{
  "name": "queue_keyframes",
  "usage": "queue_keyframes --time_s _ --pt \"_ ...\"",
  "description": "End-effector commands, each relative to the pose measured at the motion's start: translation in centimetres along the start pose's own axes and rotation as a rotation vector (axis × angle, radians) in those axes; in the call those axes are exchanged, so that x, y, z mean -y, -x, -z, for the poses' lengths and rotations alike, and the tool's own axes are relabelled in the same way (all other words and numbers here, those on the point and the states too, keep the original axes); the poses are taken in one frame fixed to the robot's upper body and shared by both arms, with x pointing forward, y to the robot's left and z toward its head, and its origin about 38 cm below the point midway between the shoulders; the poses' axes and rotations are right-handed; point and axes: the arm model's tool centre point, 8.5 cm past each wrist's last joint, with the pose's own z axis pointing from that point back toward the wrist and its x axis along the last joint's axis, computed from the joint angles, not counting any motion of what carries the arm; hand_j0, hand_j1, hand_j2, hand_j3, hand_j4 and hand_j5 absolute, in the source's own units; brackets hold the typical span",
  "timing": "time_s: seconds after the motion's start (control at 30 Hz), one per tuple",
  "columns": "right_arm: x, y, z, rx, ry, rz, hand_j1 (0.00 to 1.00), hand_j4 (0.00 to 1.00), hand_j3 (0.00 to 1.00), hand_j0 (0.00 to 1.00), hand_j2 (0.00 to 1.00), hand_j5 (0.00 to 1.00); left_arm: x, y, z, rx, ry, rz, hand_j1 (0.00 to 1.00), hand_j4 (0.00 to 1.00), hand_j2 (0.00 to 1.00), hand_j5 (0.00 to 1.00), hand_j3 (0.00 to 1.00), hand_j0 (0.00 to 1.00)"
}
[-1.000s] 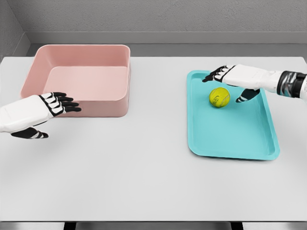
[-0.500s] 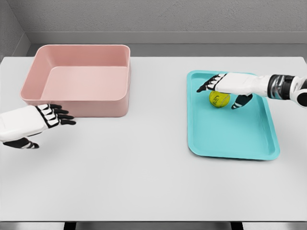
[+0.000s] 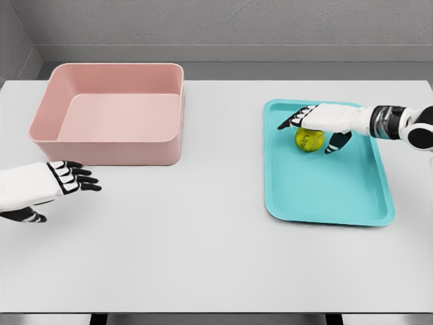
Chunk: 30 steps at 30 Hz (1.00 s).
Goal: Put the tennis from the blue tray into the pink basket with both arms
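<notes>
Right hand [image 3: 316, 122] rests over the tennis ball [image 3: 309, 140] at the far end of the blue tray [image 3: 352, 203], fingers spread, not clasping it. Left hand [image 3: 47, 186] lies open near the pink basket [image 3: 108, 145].

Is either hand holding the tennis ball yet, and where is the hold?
Nothing is held. The right hand lies over the tennis ball with fingers spread, not closed. The left hand is open above the table.

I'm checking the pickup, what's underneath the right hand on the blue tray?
The tennis ball sits under the right hand, on the blue tray. Its top is covered by the palm, so contact can't be confirmed.
</notes>
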Motion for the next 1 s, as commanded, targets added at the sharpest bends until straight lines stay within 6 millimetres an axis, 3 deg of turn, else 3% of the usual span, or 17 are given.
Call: queue_keyframes --time_s 0.0,0.3,0.63,0.87,0.97 --pt "-0.1 0.1 0.2 -0.003 0.001 0.011 0.99 0.99 0.99 0.99 0.99 0.99 0.2 0.1 -0.1 -0.005 0.002 -0.009 1.0 1.0 1.0 1.0 1.0 1.0" --pt "-0.8 0.6 0.7 -0.017 -0.012 0.032 0.97 0.97 0.97 0.97 0.97 0.97 0.2 0.2 -0.1 -0.006 0.004 -0.009 1.0 1.0 1.0 1.0 1.0 1.0" --pt "-0.8 0.5 0.7 -0.016 -0.011 0.031 0.84 0.84 0.84 0.84 0.84 0.84 0.2 0.1 -0.1 -0.004 0.001 -0.011 1.0 1.0 1.0 1.0 1.0 1.0" --pt "-1.0 0.3 1.3 -0.012 -0.017 0.034 0.82 0.82 0.82 0.82 0.82 0.82 0.2 0.2 -0.1 -0.005 0.003 -0.01 1.0 1.0 1.0 1.0 1.0 1.0" --pt "-1.1 0.2 1.4 -0.01 -0.023 0.033 0.75 0.75 0.75 0.75 0.75 0.75 0.2 0.1 0.0 -0.004 0.001 -0.011 1.0 1.0 1.0 1.0 1.0 1.0"
